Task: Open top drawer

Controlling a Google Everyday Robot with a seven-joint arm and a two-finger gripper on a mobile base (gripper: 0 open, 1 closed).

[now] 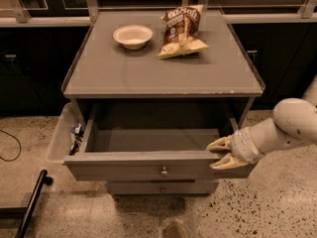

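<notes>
The top drawer [124, 170] of the grey cabinet is pulled well out, and its plain grey inside [148, 139] shows nothing in it. A small round metal knob [163, 171] sits at the centre of its front. My gripper [218, 154] comes in from the right on a white arm [277, 130]. It sits at the right end of the drawer front, with one finger [217, 144] over the top edge inside and the other finger [224, 163] in front, clamped on the panel. A narrower drawer front [161, 187] below stays closed.
On the cabinet top [148, 73] stand a white bowl [132, 36] and a brown chip bag [182, 31]. A clear bin [62, 138] with small items hangs at the cabinet's left side. A black pole [29, 207] lies on the speckled floor at lower left.
</notes>
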